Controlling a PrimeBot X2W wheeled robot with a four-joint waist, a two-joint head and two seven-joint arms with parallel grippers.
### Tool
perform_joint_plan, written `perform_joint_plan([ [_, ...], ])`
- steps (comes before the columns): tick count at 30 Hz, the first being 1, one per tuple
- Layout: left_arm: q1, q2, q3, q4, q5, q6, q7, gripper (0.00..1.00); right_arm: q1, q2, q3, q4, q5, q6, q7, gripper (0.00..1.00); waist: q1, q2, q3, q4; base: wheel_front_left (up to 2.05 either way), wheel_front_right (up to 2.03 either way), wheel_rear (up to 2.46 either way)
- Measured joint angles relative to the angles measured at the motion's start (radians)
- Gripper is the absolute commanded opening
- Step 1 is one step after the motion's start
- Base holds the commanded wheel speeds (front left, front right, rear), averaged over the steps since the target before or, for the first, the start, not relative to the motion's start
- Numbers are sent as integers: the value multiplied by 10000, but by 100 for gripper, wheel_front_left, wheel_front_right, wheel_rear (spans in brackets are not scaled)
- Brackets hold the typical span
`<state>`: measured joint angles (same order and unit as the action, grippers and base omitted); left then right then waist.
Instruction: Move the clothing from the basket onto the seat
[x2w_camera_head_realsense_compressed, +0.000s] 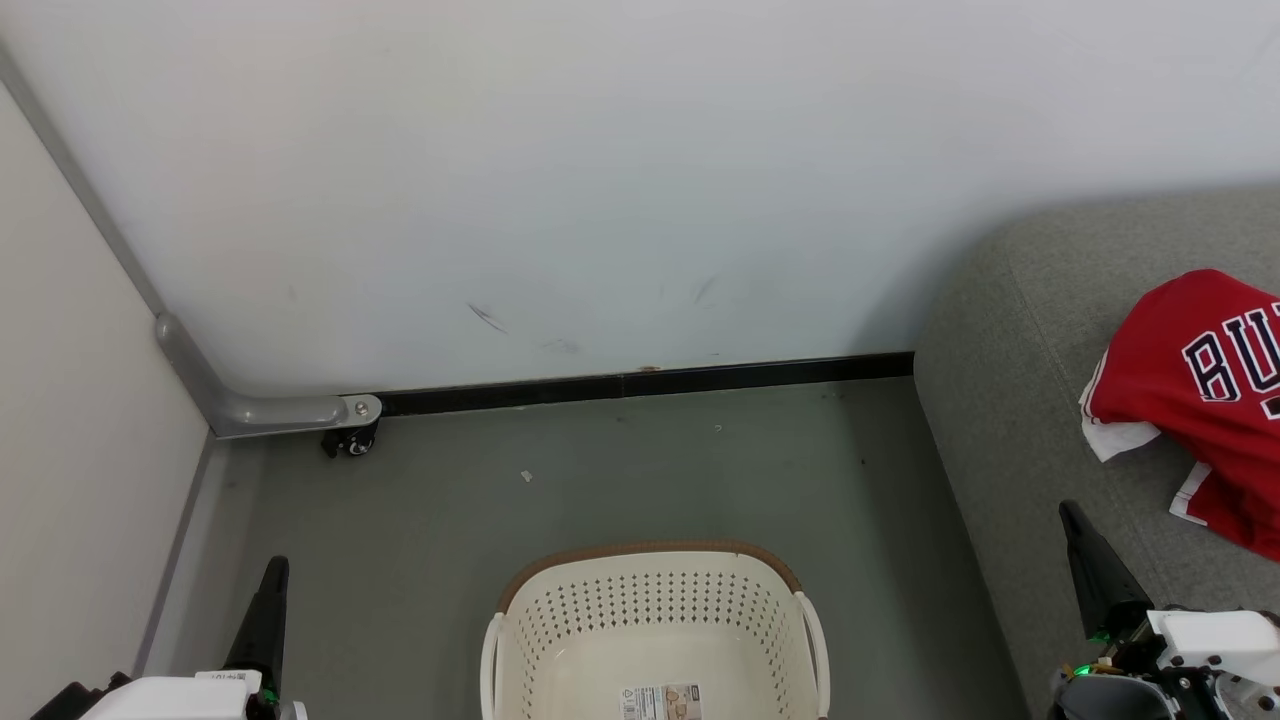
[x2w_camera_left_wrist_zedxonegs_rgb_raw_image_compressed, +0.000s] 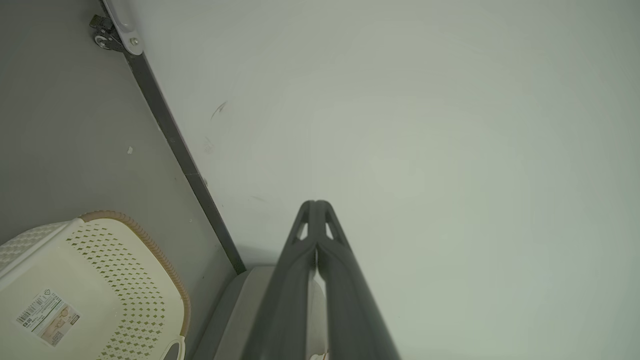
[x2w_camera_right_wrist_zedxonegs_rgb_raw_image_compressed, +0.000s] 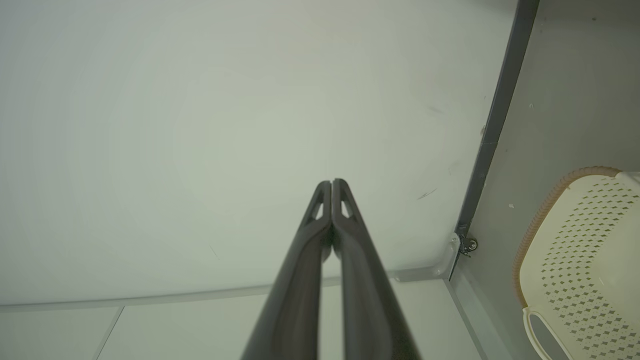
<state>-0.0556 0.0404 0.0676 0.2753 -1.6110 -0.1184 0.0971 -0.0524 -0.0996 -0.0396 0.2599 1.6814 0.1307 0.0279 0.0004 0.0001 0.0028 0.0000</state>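
The basket (x2w_camera_head_realsense_compressed: 650, 551) stands on the grey floor (x2w_camera_head_realsense_compressed: 450, 520), clear of the black skirting board (x2w_camera_head_realsense_compressed: 640, 384) at the foot of the white wall (x2w_camera_head_realsense_compressed: 600, 180) and well clear of the rounded end of the sofa (x2w_camera_head_realsense_compressed: 1000, 400). What shows of its inside holds no clothes, just a printed label (x2w_camera_head_realsense_compressed: 660, 701) stuck to the bottom. The red jersey (x2w_camera_head_realsense_compressed: 1170, 370) lies crumpled on the sofa, back from that rounded end, with dark white-edged letters facing up and partly cut off by the frame. A bit of white fabric (x2w_camera_head_realsense_compressed: 1115, 436) pokes out from under its near side and rests on the cushion.

The left gripper (x2w_camera_head_realsense_compressed: 275, 575) hangs over the floor near the left-hand wall, well apart from the basket. In its wrist view its fingers (x2w_camera_left_wrist_zedxonegs_rgb_raw_image_compressed: 316, 206) are pressed together with nothing between them. The right gripper (x2w_camera_head_realsense_compressed: 1075, 525) hovers over the front edge of the sofa, near the jersey but not touching it. Its fingers (x2w_camera_right_wrist_zedxonegs_rgb_raw_image_compressed: 331, 185) are likewise clenched on nothing.

In the far left corner of the floor, a grey metal rail (x2w_camera_head_realsense_compressed: 260, 410) ends at a small black caster (x2w_camera_head_realsense_compressed: 352, 441). The basket's brown rim also shows in the left wrist view (x2w_camera_left_wrist_zedxonegs_rgb_raw_image_compressed: 145, 240) and the right wrist view (x2w_camera_right_wrist_zedxonegs_rgb_raw_image_compressed: 537, 220).
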Motion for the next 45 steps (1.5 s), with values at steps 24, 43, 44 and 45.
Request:
perform_joint_plan([
  [24,-42,0,8,19,0,0,17,0,-33,8,-36,12,-2,0,27,0,-1,0,0,0,0,0,0],
  [43,-43,-2,15,31,0,0,27,0,-33,19,-63,15,-4,0,29,0,-2,0,0,0,0,0,0],
  [44,-43,-2,15,31,0,0,27,0,-33,19,-65,15,-4,0,29,0,-1,0,-1,0,0,0,0],
  [45,-43,-2,15,33,0,0,27,0,-33,19,-67,15,-4,0,29,0,-2,0,0,0,0,0,0],
])
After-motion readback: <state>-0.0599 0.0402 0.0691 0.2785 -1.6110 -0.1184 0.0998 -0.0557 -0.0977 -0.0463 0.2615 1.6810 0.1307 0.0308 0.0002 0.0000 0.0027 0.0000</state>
